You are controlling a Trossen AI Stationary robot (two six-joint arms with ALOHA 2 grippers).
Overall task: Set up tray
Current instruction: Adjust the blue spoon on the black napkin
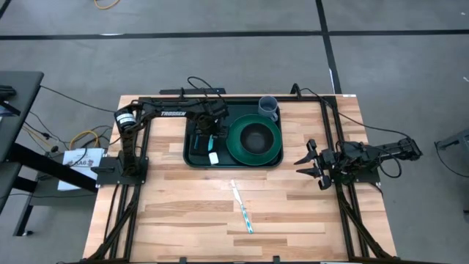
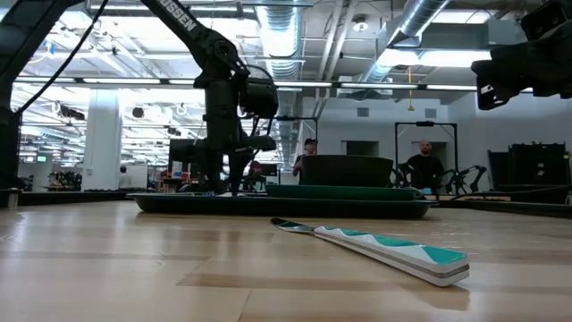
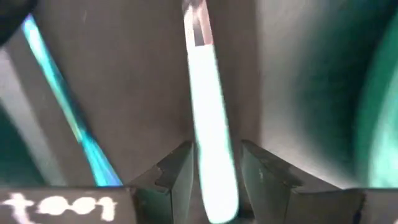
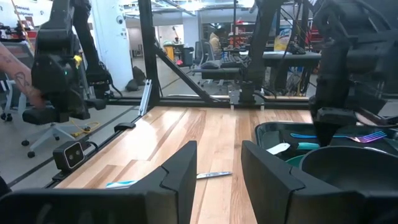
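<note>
The dark green tray (image 1: 192,157) lies at the table's far middle. It holds a round green plate (image 1: 272,147) with a black bowl (image 1: 254,137) on it. My left gripper (image 1: 208,138) (image 2: 234,183) is low over the tray's left part and open. Its fingers (image 3: 177,180) stand on either side of a white-handled utensil (image 3: 208,130) (image 1: 213,157), which lies flat on a dark surface. A teal utensil (image 3: 59,102) lies beside it. My right gripper (image 1: 309,164) (image 4: 219,180) waits open near the table's right edge, holding nothing.
A knife with a white and teal handle (image 1: 242,210) (image 2: 384,247) lies on the bare wood nearer than the tray. A blue-grey cup (image 1: 269,108) stands at the tray's far right corner. People show in the room beyond the table.
</note>
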